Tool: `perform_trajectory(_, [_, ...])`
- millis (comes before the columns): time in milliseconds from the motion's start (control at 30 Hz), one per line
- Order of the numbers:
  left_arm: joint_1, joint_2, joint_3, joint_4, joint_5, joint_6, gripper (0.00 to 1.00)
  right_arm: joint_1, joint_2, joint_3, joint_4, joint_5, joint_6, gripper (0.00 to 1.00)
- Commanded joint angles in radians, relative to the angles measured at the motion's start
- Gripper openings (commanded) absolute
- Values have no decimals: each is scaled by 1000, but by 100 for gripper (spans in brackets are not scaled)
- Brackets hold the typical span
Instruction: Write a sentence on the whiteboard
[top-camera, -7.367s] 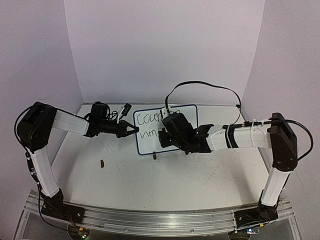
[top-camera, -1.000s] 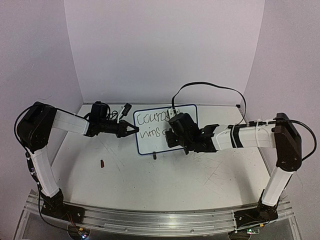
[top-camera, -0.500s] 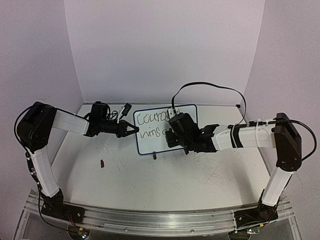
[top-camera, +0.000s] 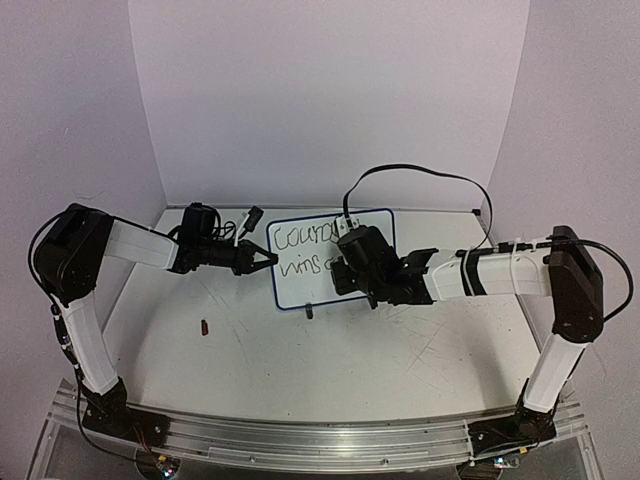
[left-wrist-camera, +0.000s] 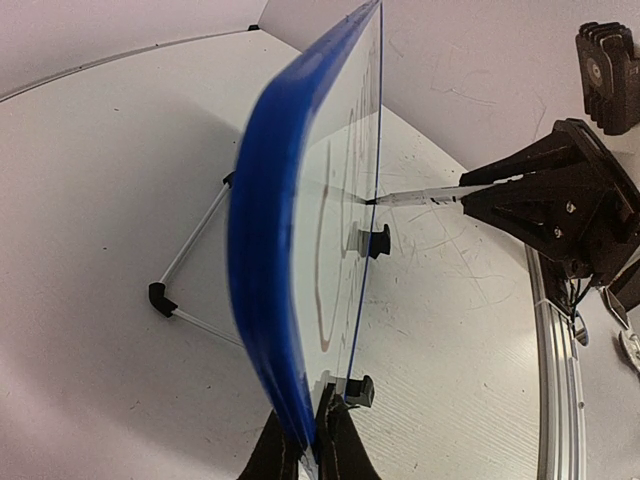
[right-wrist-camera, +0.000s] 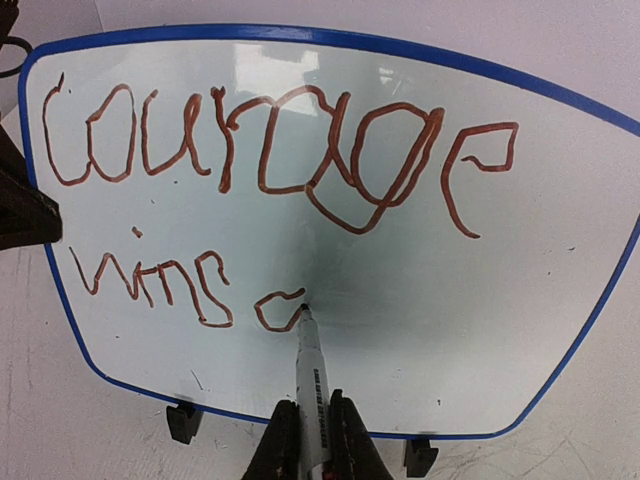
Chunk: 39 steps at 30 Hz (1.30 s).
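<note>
Item: whiteboard (right-wrist-camera: 420, 300).
Location: stands nearly upright toward the back of the table (top-camera: 300, 370), between the two arms. It is propped on a thin wire stand (left-wrist-camera: 190, 255) and two black clip feet (right-wrist-camera: 183, 420).
Handling (judged): a light, stiff, thin panel. The glossy face is slippery and would smear where inked. It could tip or slide back under pen pressure, so it is best held by the frame at an edge, clear of the writing.
Left tool (left-wrist-camera: 312, 455): pressed together on the board's side edge, pinching the blue frame.
Right tool (right-wrist-camera: 312, 435): pinching a marker (right-wrist-camera: 310, 365), whose tip touches the board face.
Appearance: shiny white panel in a thin blue frame with rounded corners.
Sentence (right-wrist-camera: 270, 150): "Courage" runs across the top in loopy reddish-brown strokes. Below it are "wins" and the start of one more letter at the marker tip. The right part of the lower line is blank, so the writing is judged unfinished.
</note>
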Motion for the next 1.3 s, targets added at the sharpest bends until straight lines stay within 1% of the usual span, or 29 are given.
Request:
perform_trajectory(0, [10, -2, 18, -48, -153, 85, 0, -23, -41, 49, 52, 49, -8, 0])
perform_trajectory(433, [10, -1, 19, -49, -153, 84, 0, -23, -66, 24, 51, 35, 7, 0])
perform_trajectory(667, [10, -2, 18, -49, -155, 86, 0, -19, -100, -21, 79, -56, 11, 0])
perform_trajectory(1033, [10, -4, 18, -51, -153, 86, 0, -19, -64, -19, 67, -32, 31, 0])
perform_trajectory(1267, [10, -4, 19, -51, -152, 84, 0, -20, -33, -6, 47, -45, 46, 0])
